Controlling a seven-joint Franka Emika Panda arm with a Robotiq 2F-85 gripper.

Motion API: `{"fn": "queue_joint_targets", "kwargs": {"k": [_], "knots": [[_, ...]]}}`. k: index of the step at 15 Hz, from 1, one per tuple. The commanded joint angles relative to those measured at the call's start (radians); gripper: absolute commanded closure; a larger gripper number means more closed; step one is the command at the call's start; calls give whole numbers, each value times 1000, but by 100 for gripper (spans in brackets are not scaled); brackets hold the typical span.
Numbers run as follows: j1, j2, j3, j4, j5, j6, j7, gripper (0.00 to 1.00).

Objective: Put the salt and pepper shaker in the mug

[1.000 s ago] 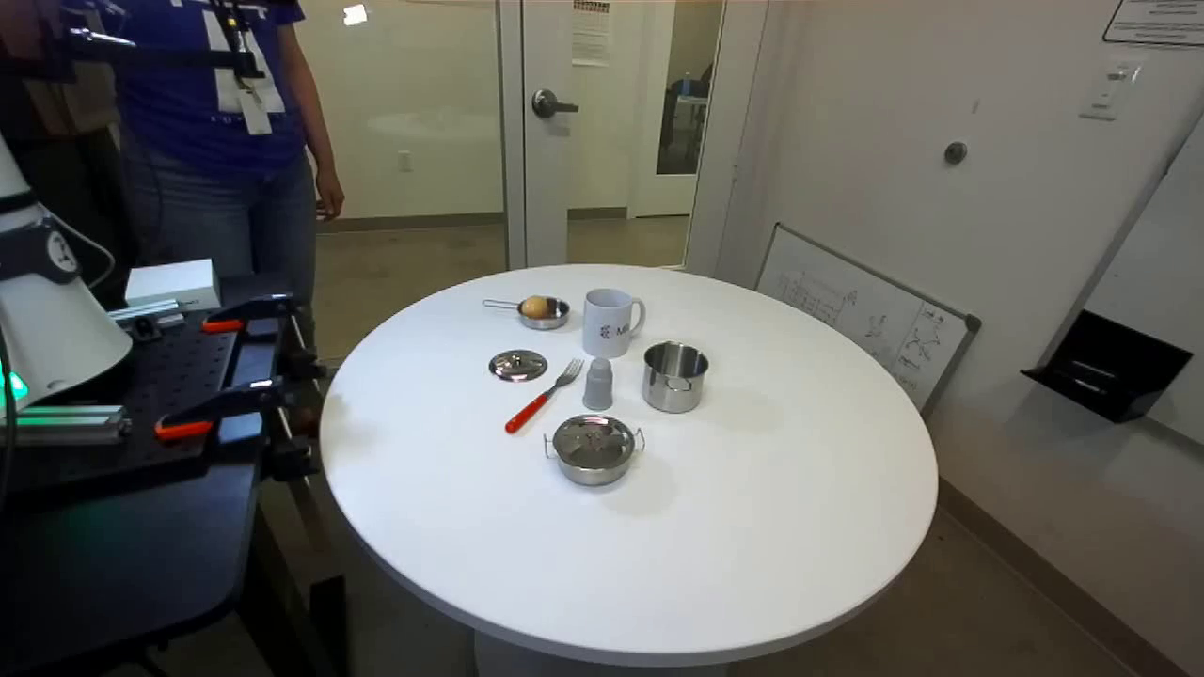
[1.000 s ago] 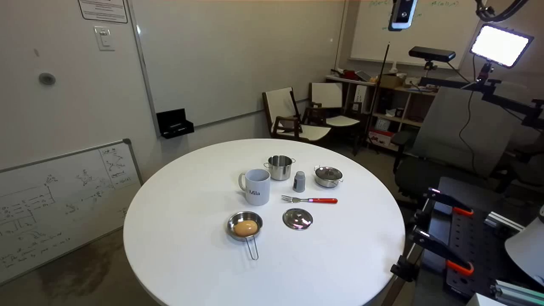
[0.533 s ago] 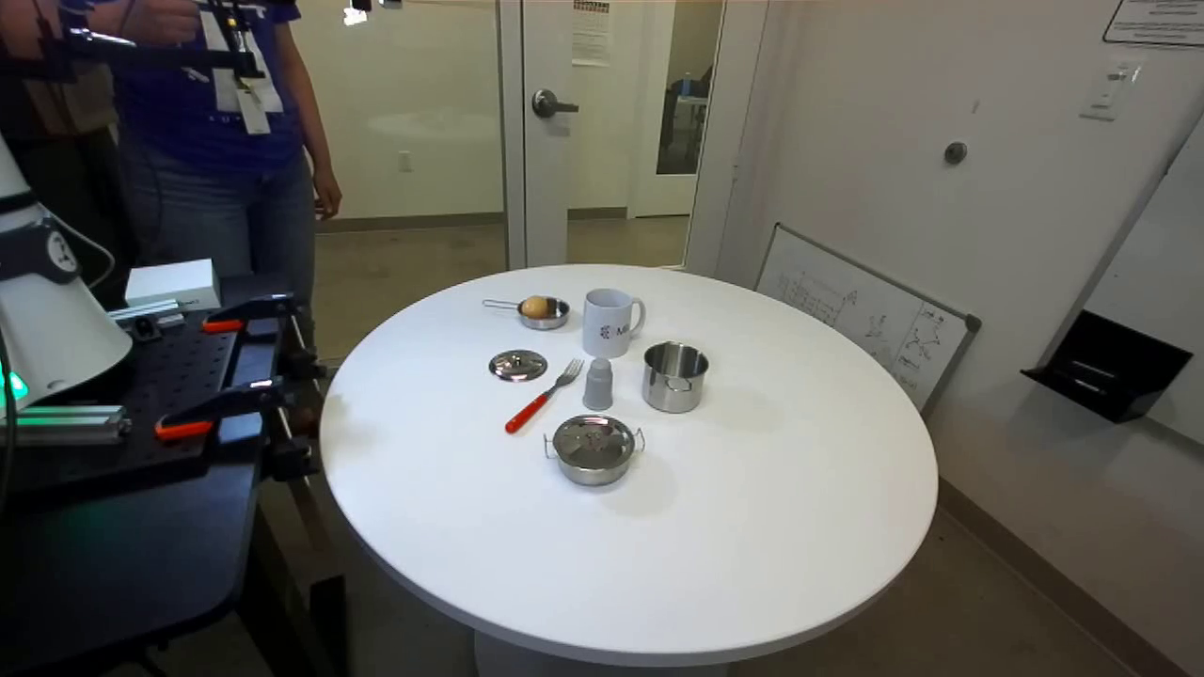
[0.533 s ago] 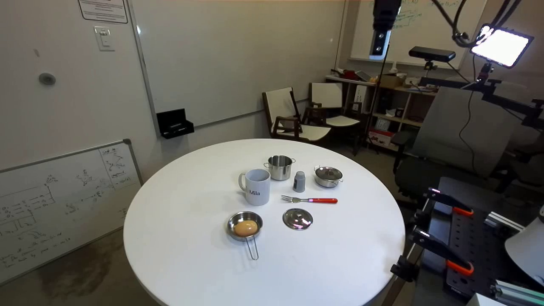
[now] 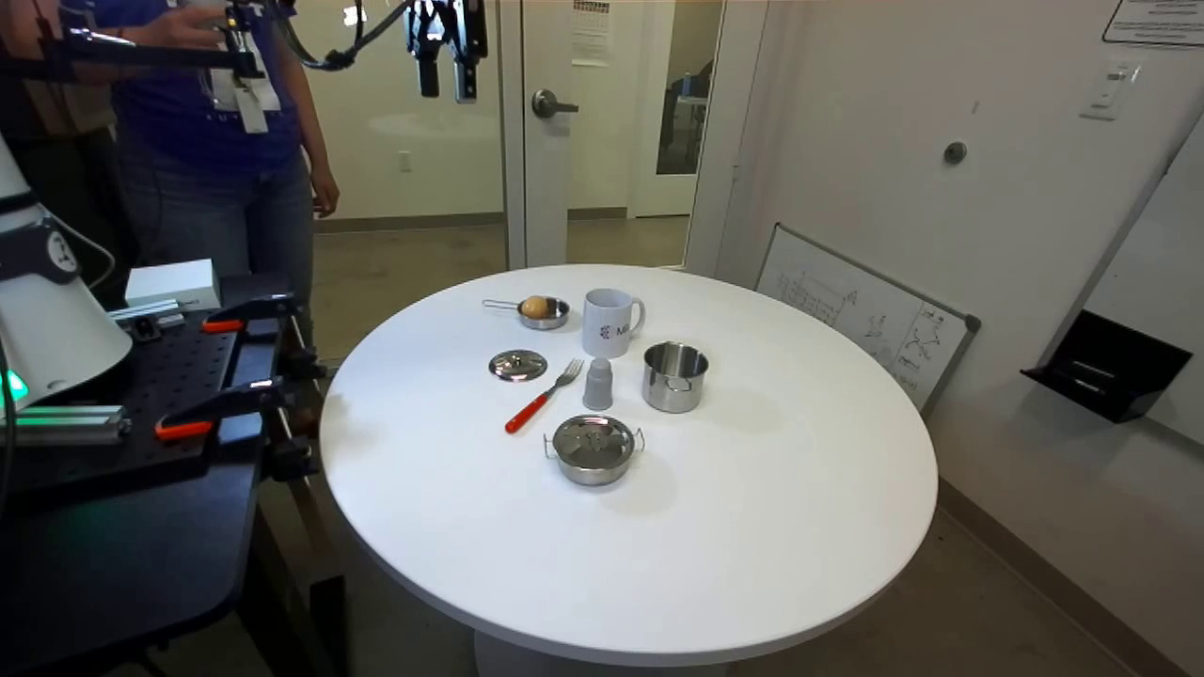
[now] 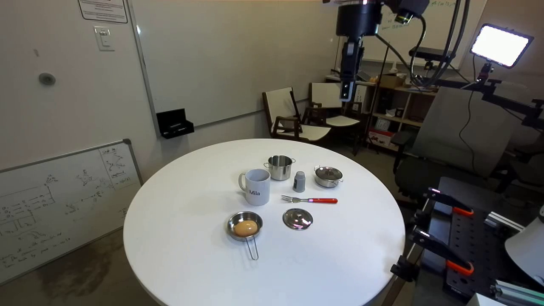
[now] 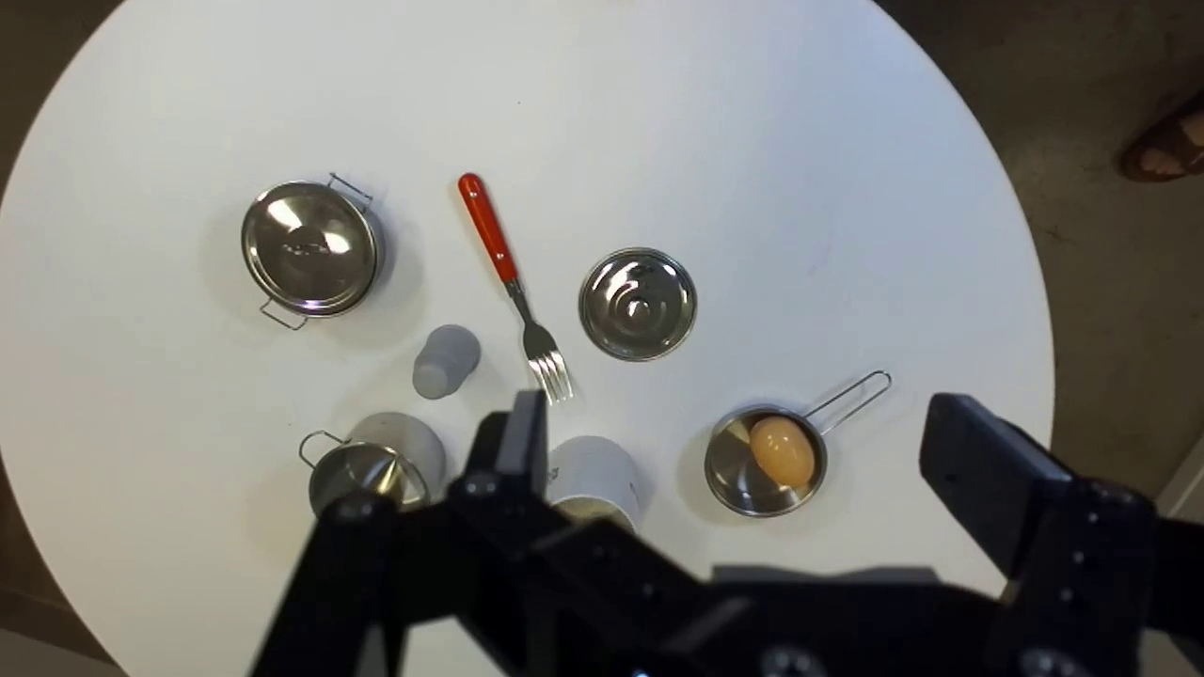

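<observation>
Near the mug, the shaker stands upright, far below and, by the wrist view, left of my spread, empty fingers; I'd shift across, then descend.

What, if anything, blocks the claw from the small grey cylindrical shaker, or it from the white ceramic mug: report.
Nothing visible between the claw and shaker, or shaker and mug; the open round steel pot and red-handled metal fork flank that gap.

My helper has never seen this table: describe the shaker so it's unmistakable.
On the round white table lies a red-handled fork. Beside it, the shaker stands upright. Unlike the neighbouring open steel pot and white mug, it's matte grey, slim and handleless.
</observation>
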Motion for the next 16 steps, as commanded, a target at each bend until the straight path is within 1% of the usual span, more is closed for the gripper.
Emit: {"fn": "queue_joint_targets", "kwargs": {"k": [1,3,6,7,8,9,13,16], "knots": [[-6,21,-6,3,0,10,0,0],[-10,46,-10,11,0,17,0,0],[-10,49,-10,17,0,17,0,0],[-19,68,-12,26,-2,22,28,0],[-31,89,-16,30,-6,57,62,0],[-38,133,-23,44,-7,73,57,0],[-57,287,-59,80,35,228,-22,0],[-80,410,-69,127,3,325,-20,0]]}}
